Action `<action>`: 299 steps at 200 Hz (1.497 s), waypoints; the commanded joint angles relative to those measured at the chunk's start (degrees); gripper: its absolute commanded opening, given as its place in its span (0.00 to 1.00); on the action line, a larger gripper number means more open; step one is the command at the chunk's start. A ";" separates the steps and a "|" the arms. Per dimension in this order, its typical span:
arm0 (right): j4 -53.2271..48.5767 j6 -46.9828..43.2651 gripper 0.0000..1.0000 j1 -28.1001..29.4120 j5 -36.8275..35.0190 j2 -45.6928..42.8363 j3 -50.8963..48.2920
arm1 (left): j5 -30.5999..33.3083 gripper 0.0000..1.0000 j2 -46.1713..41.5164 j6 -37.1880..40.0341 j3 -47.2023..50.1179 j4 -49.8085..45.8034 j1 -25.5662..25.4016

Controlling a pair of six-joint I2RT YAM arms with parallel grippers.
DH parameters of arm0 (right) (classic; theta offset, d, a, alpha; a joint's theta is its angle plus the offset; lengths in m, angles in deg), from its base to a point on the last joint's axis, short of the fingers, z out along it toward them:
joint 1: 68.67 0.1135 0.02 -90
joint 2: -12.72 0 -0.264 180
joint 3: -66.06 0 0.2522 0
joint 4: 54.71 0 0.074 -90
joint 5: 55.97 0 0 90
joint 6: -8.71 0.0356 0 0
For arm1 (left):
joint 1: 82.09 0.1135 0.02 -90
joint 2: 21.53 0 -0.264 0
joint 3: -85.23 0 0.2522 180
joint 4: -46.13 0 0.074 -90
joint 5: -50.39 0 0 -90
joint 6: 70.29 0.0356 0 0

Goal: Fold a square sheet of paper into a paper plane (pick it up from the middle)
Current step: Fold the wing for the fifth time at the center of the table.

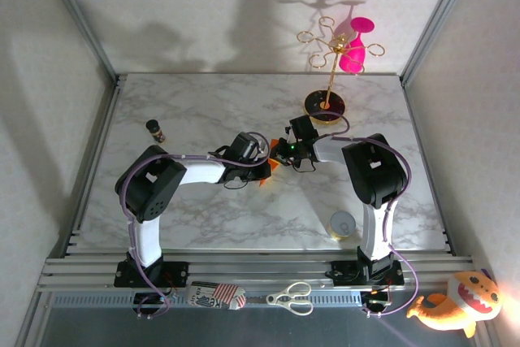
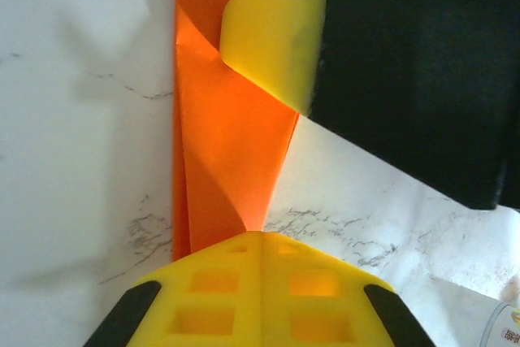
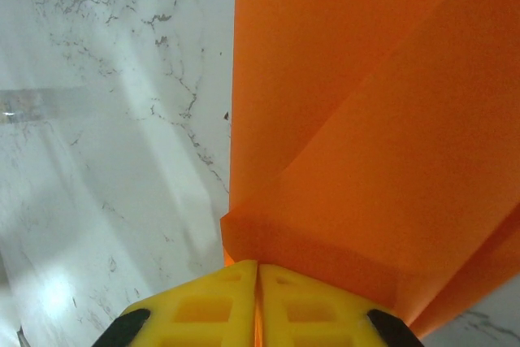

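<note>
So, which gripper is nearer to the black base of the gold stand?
Right, by a little. The right gripper is left of the base, toward the arms; the left gripper meets it on the orange paper, slightly farther.

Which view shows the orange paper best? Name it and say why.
Right wrist: the orange paper spreads wide, folded layers and edges plain. Left wrist shows a narrower folded strip; top external just a small sliver.

Overhead — wrist close-ups sharing paper (image 2: 231,144)
</note>
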 commanded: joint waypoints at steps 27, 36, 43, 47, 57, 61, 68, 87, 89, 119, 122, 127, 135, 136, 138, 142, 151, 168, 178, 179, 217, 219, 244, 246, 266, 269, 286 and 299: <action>-5.23 -1.49 0.12 -0.39 -3.37 -1.17 -0.84 | 0.94 0.00 1.25 1.05 2.00 -1.31 0.74; -3.64 -2.03 0.12 -0.35 -1.96 -3.07 -0.93 | 0.87 0.00 1.49 1.09 2.38 -1.31 0.78; -2.00 -2.56 0.13 -0.48 -0.63 -4.63 -1.31 | 0.85 0.00 1.52 1.21 2.64 -1.31 0.82; -1.30 -2.84 0.13 -0.48 0.08 -5.38 -1.44 | 0.88 0.00 1.56 1.22 2.73 -1.25 0.82; -0.92 -3.21 0.13 -0.42 1.05 -6.81 -1.65 | 0.94 0.00 1.65 1.36 2.82 -1.31 0.87; -1.25 -3.32 0.13 -0.47 1.19 -7.22 -1.51 | 0.94 0.00 1.65 1.49 2.82 -1.39 0.89; -2.07 -3.56 0.13 -0.46 1.12 -7.63 -1.50 | 0.94 0.00 1.60 1.62 2.82 -1.40 0.91; -3.59 -3.07 0.11 -0.31 -0.78 -8.41 -2.80 | 1.03 0.00 1.51 1.49 2.98 -1.24 0.93; -3.68 -2.95 0.11 -0.31 -0.93 -8.47 -2.99 | 1.03 0.00 1.52 1.49 2.99 -1.18 0.98; -4.43 -1.76 0.03 0.69 -1.20 -7.46 -3.83 | 0.68 0.00 1.23 1.49 3.09 -0.96 1.00; -4.55 -1.76 0.03 0.86 -1.18 -7.22 -3.74 | 0.67 0.00 1.17 1.49 3.13 -0.84 1.00; -4.82 -1.68 0.01 1.07 -1.28 -6.91 -3.57 | 0.67 0.00 1.10 1.57 3.17 -0.71 1.00; -4.86 -1.52 0.00 1.44 -1.32 -6.38 -3.48 | 0.68 0.00 0.97 1.66 3.26 -0.52 1.01; -4.85 -1.51 0.00 1.53 -1.28 -6.36 -3.46 | 0.63 0.00 0.98 1.66 3.31 -0.48 1.01; -4.91 -1.43 0.00 1.58 -1.32 -6.29 -3.46 | 0.60 0.00 0.94 1.66 3.34 -0.38 1.00; -4.94 -1.26 0.00 1.81 -1.34 -6.06 -3.44 | 0.59 0.00 0.99 1.66 3.28 -0.35 1.00; -5.02 -1.10 0.00 2.08 -1.56 -5.51 -3.28 | 0.61 0.00 0.98 1.67 3.26 -0.39 1.02; -5.46 -0.97 0.00 2.46 -1.78 -4.14 -2.88 | 0.32 0.00 0.99 1.62 3.26 -0.08 1.00; -5.44 -1.15 0.00 2.79 -1.58 -3.49 -2.72 | 0.23 0.00 0.99 1.64 3.26 -0.16 1.00; -5.45 -1.15 0.00 2.78 -1.54 -3.42 -2.63 | 0.23 0.00 0.99 1.65 3.26 -0.17 1.00; -6.14 -1.56 0.00 3.29 -1.70 -1.92 -2.42 | -0.26 0.00 0.51 1.50 3.09 -0.08 1.00; -6.27 -1.58 0.00 3.23 -1.86 -1.84 -2.39 | -0.33 0.00 0.47 1.54 3.02 -0.08 1.00; -7.38 -1.76 0.00 3.15 -3.47 -1.52 -2.97 | -1.21 0.00 -2.05 0.90 2.82 1.12 1.00; -7.39 -1.76 0.00 3.13 -3.51 -1.52 -3.03 | -1.14 0.00 -2.32 0.88 2.82 1.14 1.00; -7.15 -1.54 0.00 3.07 -3.78 -1.94 -3.61 | 0.12 0.00 -4.12 0.87 2.56 0.97 1.26; -7.14 -1.49 0.00 3.05 -3.79 -2.02 -3.53 | 0.21 0.00 -4.19 0.87 2.56 0.90 1.31; -6.87 -1.32 0.00 3.03 -3.66 -2.30 -3.56 | 0.26 0.00 -3.54 0.70 2.86 0.60 1.44; -6.70 -1.32 0.00 3.04 -3.53 -2.54 -3.32 | -0.02 0.00 -2.53 0.44 3.49 0.24 1.44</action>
